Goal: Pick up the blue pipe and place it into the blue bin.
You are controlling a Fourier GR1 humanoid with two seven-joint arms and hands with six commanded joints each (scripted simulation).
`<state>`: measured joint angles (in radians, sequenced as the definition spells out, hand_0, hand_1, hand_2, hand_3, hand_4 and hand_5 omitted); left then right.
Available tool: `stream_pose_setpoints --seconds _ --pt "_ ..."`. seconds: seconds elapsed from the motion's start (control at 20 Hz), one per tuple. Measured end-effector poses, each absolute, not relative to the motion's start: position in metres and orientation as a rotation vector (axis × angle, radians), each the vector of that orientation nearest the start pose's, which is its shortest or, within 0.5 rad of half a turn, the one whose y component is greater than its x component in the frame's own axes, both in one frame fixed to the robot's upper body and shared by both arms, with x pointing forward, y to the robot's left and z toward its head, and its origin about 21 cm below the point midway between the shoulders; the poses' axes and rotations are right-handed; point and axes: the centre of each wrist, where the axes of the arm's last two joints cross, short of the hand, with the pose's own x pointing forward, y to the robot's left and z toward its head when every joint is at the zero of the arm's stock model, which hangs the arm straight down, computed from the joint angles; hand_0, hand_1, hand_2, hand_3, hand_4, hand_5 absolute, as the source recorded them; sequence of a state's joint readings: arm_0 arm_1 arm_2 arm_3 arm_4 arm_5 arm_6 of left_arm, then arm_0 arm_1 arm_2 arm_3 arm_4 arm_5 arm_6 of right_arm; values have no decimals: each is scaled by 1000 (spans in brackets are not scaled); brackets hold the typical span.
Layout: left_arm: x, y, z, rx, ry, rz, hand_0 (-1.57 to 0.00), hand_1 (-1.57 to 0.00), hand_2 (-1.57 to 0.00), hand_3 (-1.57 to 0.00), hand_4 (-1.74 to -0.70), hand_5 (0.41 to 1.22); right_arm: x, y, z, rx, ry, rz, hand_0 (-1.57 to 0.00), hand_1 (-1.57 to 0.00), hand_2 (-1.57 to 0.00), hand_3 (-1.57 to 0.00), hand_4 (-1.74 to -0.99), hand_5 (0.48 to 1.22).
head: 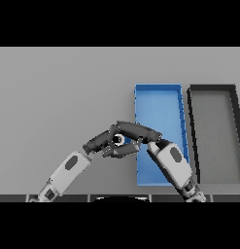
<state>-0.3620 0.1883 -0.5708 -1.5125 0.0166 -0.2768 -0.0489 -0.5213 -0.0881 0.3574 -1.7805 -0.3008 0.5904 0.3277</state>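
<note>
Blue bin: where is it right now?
Head view: the blue bin sits right of centre on the grey table, directly left of the dark bin; the right hand reaches over its left edge.

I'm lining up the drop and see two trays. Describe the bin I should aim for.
On the grey table, look to the right half, where two long trays lie side by side. The blue bin is the left one, nearest both hands. Its neighbour, the black bin, is dark-rimmed with a grey floor.

The right hand (133, 131) and forearm cover the blue rectangular bin's (158, 99) near end at six o'clock; the blue pipe shows between the two hands.
</note>
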Motion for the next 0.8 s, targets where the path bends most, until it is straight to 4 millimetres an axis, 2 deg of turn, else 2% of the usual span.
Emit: stream_pose_setpoints --seconds 0.15,0.2,0.35,0.6,0.8 --pt "277 111 50 -557 -1650 -983 -42 -34 -35 -14 -842 636 279 -102 174 815 -1711 1145 -1570 -1570 -1570 -1570 -1487 1220" --pt "278 107 48 -542 -1618 -966 -33 -27 -28 -11 -853 623 279 -103 173 803 -1707 1150 -1570 -1570 -1570 -1570 -1488 1220" --pt "275 111 45 -509 -1529 -930 -17 -13 -14 -5 -880 605 281 -101 173 810 -1706 1121 -1571 -1571 -1571 -1571 -1492 1220" --pt "275 113 47 -483 -1537 -946 -5 -4 -4 -1 -870 535 287 -101 189 1017 -1574 935 -1571 -1571 -1571 -1571 -1494 1221" --pt "271 110 47 -493 -1527 -948 -1 -1 -1 0 -865 509 290 -104 230 1062 -1581 891 -1571 -1571 -1571 -1571 -1492 1221"
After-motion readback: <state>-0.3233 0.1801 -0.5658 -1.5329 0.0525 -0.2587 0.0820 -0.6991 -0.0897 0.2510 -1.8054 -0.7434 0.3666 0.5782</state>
